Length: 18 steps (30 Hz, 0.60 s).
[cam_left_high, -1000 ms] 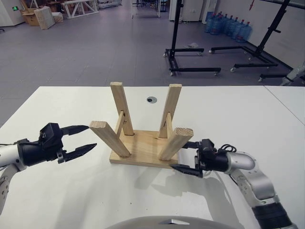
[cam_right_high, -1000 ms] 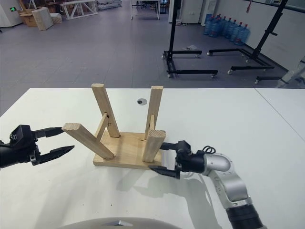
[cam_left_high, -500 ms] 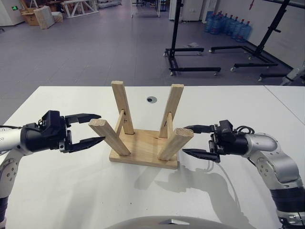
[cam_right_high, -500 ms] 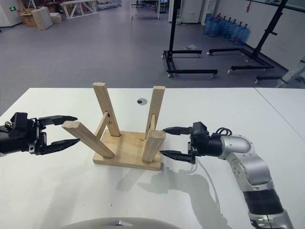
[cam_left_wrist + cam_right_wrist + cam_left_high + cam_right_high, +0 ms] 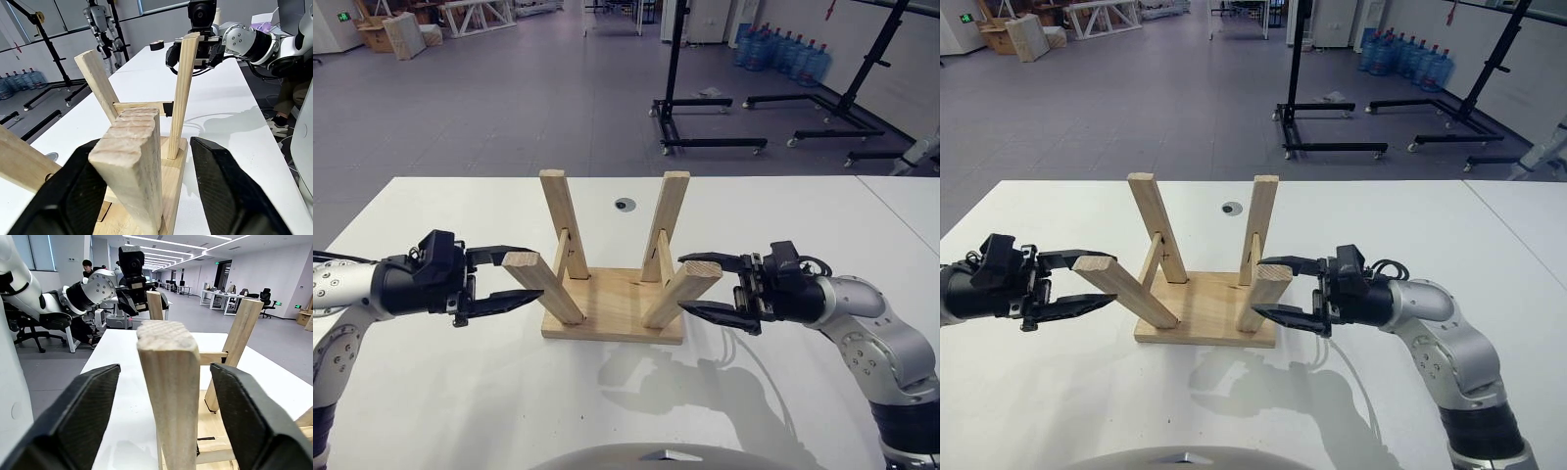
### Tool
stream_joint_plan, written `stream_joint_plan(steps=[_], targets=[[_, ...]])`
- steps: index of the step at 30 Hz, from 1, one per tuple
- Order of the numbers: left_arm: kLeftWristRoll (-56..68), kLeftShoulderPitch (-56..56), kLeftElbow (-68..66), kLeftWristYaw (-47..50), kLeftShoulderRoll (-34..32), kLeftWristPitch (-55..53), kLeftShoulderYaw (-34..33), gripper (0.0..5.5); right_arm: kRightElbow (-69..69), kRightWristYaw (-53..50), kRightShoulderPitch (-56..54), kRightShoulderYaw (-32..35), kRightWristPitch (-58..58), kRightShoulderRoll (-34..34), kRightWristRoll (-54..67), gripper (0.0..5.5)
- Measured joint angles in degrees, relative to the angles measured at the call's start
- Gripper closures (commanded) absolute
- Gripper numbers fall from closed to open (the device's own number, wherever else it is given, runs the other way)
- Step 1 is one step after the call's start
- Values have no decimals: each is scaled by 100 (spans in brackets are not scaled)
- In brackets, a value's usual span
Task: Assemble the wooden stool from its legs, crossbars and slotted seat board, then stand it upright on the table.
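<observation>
**While the stool is lying upside down, both tools are straddling its near legs**

As you are looking down over the arms, the white desk (image 5: 803, 215) is carrying everything. The wooden stool (image 5: 607, 299) is sitting near the middle of it, inverted. Its slotted seat board (image 5: 612, 321) is lying flat on the surface and its four legs are pointing up and splaying outward.

The far-left leg (image 5: 560, 220) and far-right leg (image 5: 668, 220) are rising at the back. The near-left leg (image 5: 548, 294) and near-right leg (image 5: 671, 299) are leaning out toward the two arms. Short crossbars (image 5: 142, 105) are running between the legs about halfway up them.

Your left tool (image 5: 536, 273) is hanging level at the top end of the near-left leg. It is standing wide, with one finger on the far side of the wood and one on the near side. From the left wrist camera, one finger (image 5: 78, 196) is sitting close against the leg's end face, and the other finger (image 5: 220, 186) is standing off it with a clear gap.

Your right tool (image 5: 685, 284) is mirroring that at the near-right leg. It is also wide, and the leg's end is sitting between its fingers (image 5: 83, 416) with space on both sides.

A small round grommet (image 5: 625, 205) is sitting in the desk just behind the stool.
</observation>
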State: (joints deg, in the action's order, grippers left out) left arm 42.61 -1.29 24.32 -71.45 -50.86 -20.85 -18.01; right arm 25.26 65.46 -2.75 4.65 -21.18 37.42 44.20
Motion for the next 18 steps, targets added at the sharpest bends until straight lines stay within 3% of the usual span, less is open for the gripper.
stream_joint_plan(steps=[9,18], targets=[[77,211,-45,-111,3,-22,223,435,-361,390,-229,80,-175,225,195,428],[731,882,-254,-201,-239,-1160,609,439,-473,663,-601,85,-1249,770,853,434]])
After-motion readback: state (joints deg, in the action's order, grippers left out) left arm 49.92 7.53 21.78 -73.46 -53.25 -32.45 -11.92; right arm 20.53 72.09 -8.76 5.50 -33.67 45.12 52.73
